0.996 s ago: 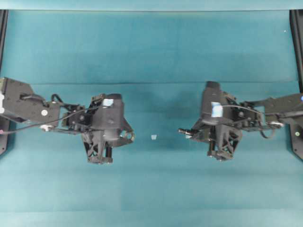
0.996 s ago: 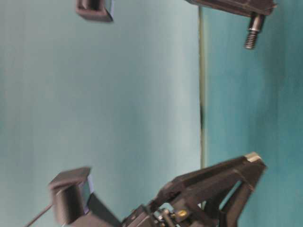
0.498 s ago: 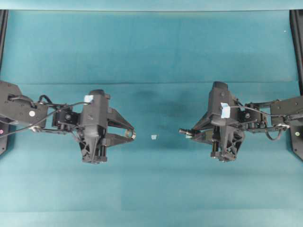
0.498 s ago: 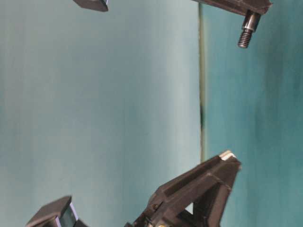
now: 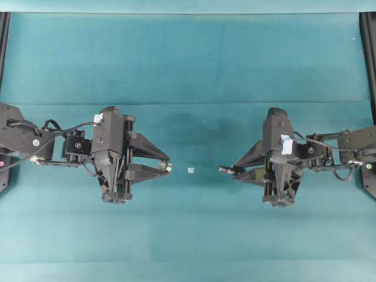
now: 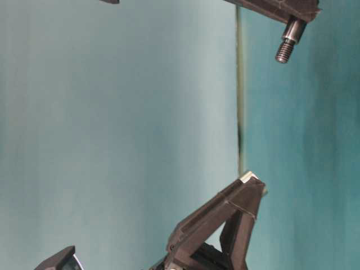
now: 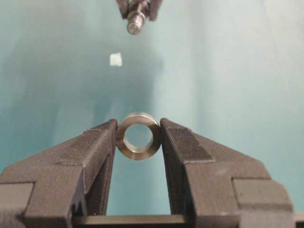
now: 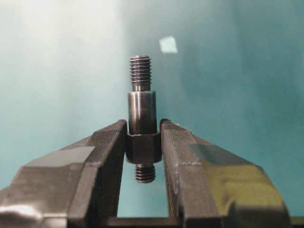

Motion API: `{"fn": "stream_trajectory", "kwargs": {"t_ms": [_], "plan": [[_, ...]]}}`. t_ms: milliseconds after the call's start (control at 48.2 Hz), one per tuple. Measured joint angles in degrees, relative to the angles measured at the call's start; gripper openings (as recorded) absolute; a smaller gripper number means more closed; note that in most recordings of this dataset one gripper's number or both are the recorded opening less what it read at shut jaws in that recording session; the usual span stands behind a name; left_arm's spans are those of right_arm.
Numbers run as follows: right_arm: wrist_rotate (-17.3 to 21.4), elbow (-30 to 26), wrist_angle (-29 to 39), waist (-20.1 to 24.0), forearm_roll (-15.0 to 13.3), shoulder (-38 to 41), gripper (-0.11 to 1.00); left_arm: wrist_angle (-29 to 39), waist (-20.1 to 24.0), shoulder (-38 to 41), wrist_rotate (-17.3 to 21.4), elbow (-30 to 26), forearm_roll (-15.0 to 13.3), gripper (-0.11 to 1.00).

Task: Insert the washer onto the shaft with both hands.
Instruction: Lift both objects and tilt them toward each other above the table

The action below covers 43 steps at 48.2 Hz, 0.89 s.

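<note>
Here: left fingers (image 7: pixel 137 137) pinch silvery washer (image 7: pixel 138 136); right fingers (image 8: pixel 142 142) clamp stepped, threaded shaft (image 8: pixel 141 111).

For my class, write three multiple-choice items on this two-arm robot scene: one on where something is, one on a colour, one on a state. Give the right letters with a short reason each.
1. Where is the small pale scrap?
A. on the cloth between the two grippers
B. inside the washer
C. on top of the right arm

2. What colour is the cloth?
A. red
B. teal
C. yellow

3. What is the state of the shaft?
A. lying on the cloth
B. clamped in the right gripper
C. already through the washer

Answers:
1 A: the scrap lies between the left gripper and the right gripper.
2 B: the cloth is teal.
3 B: the right gripper's fingers clamp the shaft; the washer sits apart in the left gripper.
</note>
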Motion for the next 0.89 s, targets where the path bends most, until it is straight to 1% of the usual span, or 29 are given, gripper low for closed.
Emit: {"fn": "stream_trajectory", "kwargs": {"t_ms": [270, 560, 892], "plan": [[0.00, 0.00, -4.04, 1.32, -0.26, 2.29, -0.01, -1.23, -0.44, 0.53, -0.88, -0.18, -0.09, 0.35], [0.09, -0.09, -9.76, 1.58, -0.26, 3.78, -0.01, -3.25, -1.23, 2.29, -1.67, -1.58, 0.00, 0.35], [0.00, -0.35, -12.30, 1.85, -0.26, 4.66, -0.01, -4.31, -1.32, 4.66, -1.67, -3.78, 0.00, 0.35]]}}
